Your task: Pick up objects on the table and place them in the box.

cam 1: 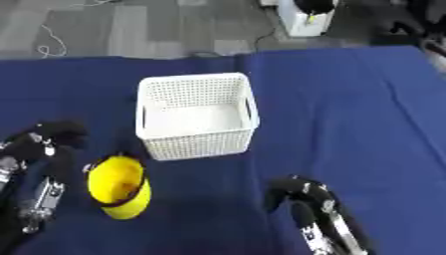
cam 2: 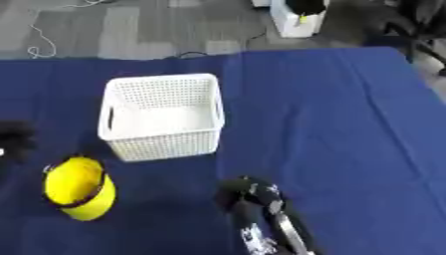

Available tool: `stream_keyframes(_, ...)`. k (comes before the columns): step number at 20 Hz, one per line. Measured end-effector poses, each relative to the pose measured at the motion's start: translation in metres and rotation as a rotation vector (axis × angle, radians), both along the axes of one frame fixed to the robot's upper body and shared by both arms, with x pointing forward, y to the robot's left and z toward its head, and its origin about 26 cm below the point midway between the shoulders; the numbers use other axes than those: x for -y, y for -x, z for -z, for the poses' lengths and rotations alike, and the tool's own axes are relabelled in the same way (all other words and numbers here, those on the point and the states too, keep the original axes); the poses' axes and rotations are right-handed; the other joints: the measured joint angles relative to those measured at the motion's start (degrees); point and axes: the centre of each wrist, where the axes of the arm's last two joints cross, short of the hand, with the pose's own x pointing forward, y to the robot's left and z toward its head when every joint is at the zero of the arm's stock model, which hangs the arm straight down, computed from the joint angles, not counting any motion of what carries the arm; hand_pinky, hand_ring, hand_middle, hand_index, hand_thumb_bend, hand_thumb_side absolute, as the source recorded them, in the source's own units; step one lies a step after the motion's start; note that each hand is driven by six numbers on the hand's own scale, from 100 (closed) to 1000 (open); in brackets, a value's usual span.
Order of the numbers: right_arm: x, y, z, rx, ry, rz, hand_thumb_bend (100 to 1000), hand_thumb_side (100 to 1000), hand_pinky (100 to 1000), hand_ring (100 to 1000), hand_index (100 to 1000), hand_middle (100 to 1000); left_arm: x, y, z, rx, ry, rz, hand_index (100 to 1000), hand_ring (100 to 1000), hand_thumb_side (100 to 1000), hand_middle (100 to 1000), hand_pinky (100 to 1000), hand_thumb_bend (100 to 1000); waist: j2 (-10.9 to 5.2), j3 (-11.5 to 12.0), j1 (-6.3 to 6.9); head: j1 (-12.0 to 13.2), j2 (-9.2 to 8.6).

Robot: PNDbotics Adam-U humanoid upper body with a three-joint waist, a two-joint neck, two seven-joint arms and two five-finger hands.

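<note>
A white box (cam 1: 197, 117) with little holes in its walls sat on the tabletop (cam 1: 348, 109), which had a dark blue cloth over it. The box stood upright, a bit left of the middle. Nothing could be seen inside it but its white floor.

A yellow cup (cam 1: 119, 187) stood on the blue cloth, near the box and in front of its left corner. The cup and the box were not touching. The cup stood upright, with its open mouth showing, and it had a dark band around it.

The left hand (cam 1: 54, 137) was at the left side, just beside the cup. It was black and a little blurry. Its fingers (cam 1: 65, 130) looked bent, with nothing in them, but I could not tell for sure. The hand was not touching the cup. The arm below it was black and silver.

The right hand (cam 2: 247, 191) was low down, near the bottom edge, in front of the box and well apart from it. Its fingers (cam 2: 232, 191) were curled over, holding nothing. It was to the right of the cup, with bare blue cloth between them.

Past the far edge of the tabletop was a gray floor (cam 1: 131, 25) with a thin white cord (cam 1: 44, 42) on it.
</note>
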Motion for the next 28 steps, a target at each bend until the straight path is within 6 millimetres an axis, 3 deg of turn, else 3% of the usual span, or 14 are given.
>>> stream_keyframes(9, 0.0, 0.0, 0.0, -0.005, 0.004, -0.003, 100, 823, 489, 547, 804, 602, -0.01, 0.002, -0.002, 0.043, -0.267, -0.072, 775, 620, 854, 617, 580, 100, 0.02, -1.0, 0.26, 0.0, 0.02)
stream_keyframes(17, 0.0, 0.0, 0.0, -0.01, 0.011, -0.012, 100, 828, 491, 548, 805, 603, -0.012, 0.004, 0.001, 0.106, -0.405, -0.168, 802, 647, 859, 666, 632, 100, 0.23, -1.0, 0.36, 0.3, 0.02)
stream_keyframes(28, -0.001, -0.002, -0.002, 0.0, 0.021, -0.024, 100, 826, 492, 548, 806, 604, -0.015, 0.006, 0.005, 0.066, -0.487, -0.163, 844, 680, 868, 711, 674, 100, 0.83, -1.1, 0.36, 0.6, 0.63)
